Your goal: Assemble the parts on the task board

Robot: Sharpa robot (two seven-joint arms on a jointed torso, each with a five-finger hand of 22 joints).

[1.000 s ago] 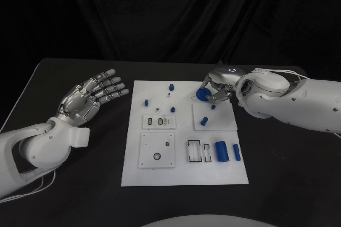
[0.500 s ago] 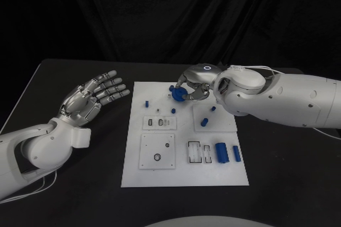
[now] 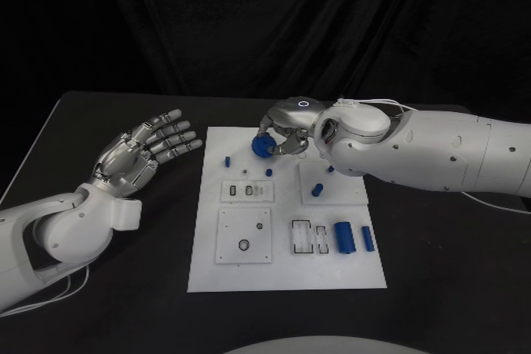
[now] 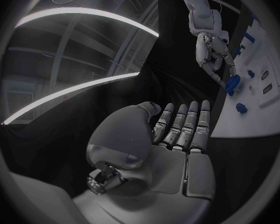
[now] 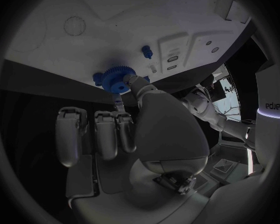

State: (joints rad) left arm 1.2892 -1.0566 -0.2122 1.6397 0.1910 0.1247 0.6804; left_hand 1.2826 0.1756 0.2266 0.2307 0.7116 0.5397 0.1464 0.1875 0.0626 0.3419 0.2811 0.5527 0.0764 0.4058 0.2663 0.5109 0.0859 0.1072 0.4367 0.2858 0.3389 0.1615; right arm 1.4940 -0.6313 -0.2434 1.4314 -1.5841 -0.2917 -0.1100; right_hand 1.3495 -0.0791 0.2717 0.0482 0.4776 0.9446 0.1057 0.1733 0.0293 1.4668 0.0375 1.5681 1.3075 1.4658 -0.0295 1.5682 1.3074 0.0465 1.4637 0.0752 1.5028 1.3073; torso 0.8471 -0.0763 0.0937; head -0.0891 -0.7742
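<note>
1. I have the right robot hand [image 3: 290,131] pinching a small blue toothed plastic gear [image 3: 263,145] above the far edge of the white task board [image 3: 288,273].
2. It looks light, rigid and slick; I'd keep the fingertips on its rim.
3. Blue pegs [image 3: 270,171] stand just beneath, easily knocked.
4. The left robot hand [image 3: 138,150] hangs spread, holding nothing, beside the board over the black worktop [image 3: 443,292].

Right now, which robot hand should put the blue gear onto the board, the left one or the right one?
The right hand. It already holds the blue gear over the far part of the task board. The left hand is open with nothing in it, raised off to the side of the board.
</note>
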